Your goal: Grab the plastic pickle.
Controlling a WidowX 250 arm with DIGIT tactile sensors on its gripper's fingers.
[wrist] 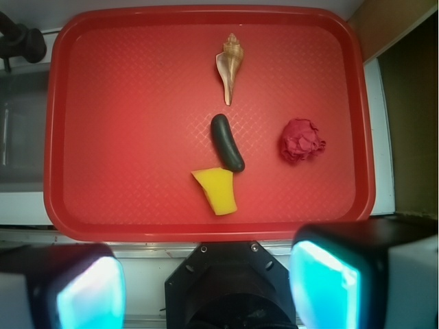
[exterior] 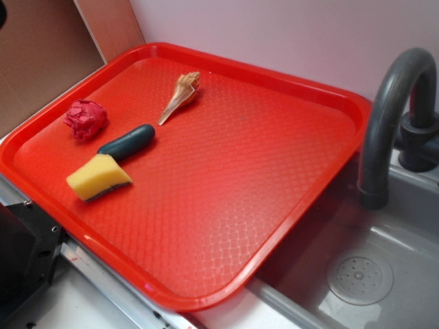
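Observation:
The plastic pickle [exterior: 127, 142], a dark teal-green oblong, lies on the red tray [exterior: 274, 171] toward its left side. One end touches the yellow sponge wedge [exterior: 98, 177]. In the wrist view the plastic pickle [wrist: 227, 142] lies near the middle of the tray [wrist: 137, 137], just above the sponge [wrist: 217, 190]. My gripper [wrist: 206, 288] is open and high above the tray's near edge. Its cyan pads [wrist: 322, 284] stand wide apart with nothing between them. The exterior view does not show the gripper.
A tan spiral seashell [exterior: 181, 96] lies beyond the pickle and a crumpled red ball [exterior: 86, 119] to its left. A grey faucet [exterior: 391, 116] and sink [exterior: 384, 274] are right of the tray. The robot base [wrist: 230, 288] sits below the tray's near edge.

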